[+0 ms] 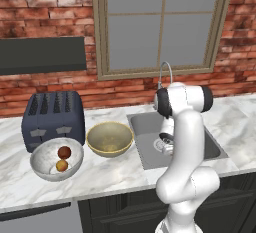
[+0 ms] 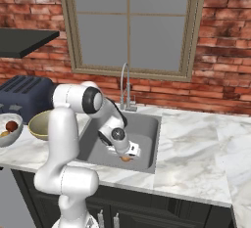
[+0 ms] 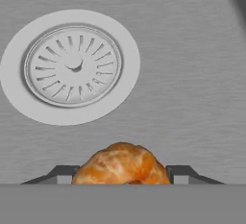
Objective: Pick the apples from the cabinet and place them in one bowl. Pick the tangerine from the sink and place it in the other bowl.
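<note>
Left base view: the white arm rises at lower right and bends down into the sink (image 1: 210, 144), hiding much of the basin and the claw itself. On the marble desk (image 1: 115, 174) to the left stand a dark toaster (image 1: 52, 117), a tan bowl (image 1: 109, 138) with nothing visible inside, and a pale grey bowl (image 1: 40, 164) holding both apples: the dark red apple (image 1: 64, 152) lies behind and touching the yellow-orange apple (image 1: 61, 165). A dark shelf (image 1: 42, 54) is mounted on the brick wall above the toaster.

Right base view: from this side the claw (image 2: 126, 156) is seen low in the sink (image 2: 147, 124), near the front wall of the basin, with the tangerine (image 2: 126, 158) showing as a small orange spot at its tip. The curved faucet (image 2: 124, 87) stands behind the basin below the window (image 2: 130, 24). The tan bowl (image 2: 41, 124) and the pale bowl (image 2: 14, 131) appear at the left edge, partly hidden by the arm; the red apple (image 2: 12, 125) is visible in the pale bowl.

Hand view: the tangerine (image 3: 121, 164) sits between the two dark fingertips (image 3: 60, 172), which press against its sides, so the claw (image 3: 120, 175) is clamped on the fruit. Beyond it lies the brushed grey sink floor (image 3: 192, 83) with the round drain (image 3: 72, 67), well apart from the fruit. Whether the tangerine rests on the floor or is lifted cannot be told.
</note>
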Motion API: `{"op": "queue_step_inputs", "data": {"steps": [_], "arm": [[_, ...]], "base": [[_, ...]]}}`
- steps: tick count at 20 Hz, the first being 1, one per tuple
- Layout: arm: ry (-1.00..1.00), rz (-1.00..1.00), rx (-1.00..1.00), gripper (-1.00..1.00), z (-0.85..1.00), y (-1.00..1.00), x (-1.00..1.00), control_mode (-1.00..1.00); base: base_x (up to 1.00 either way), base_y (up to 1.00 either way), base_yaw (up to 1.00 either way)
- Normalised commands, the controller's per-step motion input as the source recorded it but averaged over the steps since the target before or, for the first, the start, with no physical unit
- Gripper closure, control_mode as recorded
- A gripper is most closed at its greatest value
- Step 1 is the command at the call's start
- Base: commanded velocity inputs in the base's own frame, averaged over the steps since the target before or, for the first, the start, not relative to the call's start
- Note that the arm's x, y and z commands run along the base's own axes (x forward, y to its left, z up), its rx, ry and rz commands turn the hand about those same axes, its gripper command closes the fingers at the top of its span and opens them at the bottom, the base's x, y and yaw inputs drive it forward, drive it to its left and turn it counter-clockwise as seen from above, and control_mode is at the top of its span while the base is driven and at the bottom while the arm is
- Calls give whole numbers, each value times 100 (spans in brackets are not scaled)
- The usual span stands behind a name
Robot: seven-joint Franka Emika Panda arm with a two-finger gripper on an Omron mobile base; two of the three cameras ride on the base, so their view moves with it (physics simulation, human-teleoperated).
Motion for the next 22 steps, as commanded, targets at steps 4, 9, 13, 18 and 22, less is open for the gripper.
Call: {"op": "queue_step_inputs", "data": {"steps": [4, 9, 13, 18, 22], "arm": [[0, 0, 0, 100, 39, 0, -28, -100], [-5, 0, 2, 100, 30, 0, -31, -100], [-10, 1, 1, 100, 10, 0, -39, -100], [-4, 1, 0, 100, 31, 0, -42, -100], [0, 0, 0, 100, 43, 0, -31, -100]], "base": [[0, 0, 0], [0, 0, 0], [0, 0, 0], [0, 0, 0], [0, 0, 0]]}}
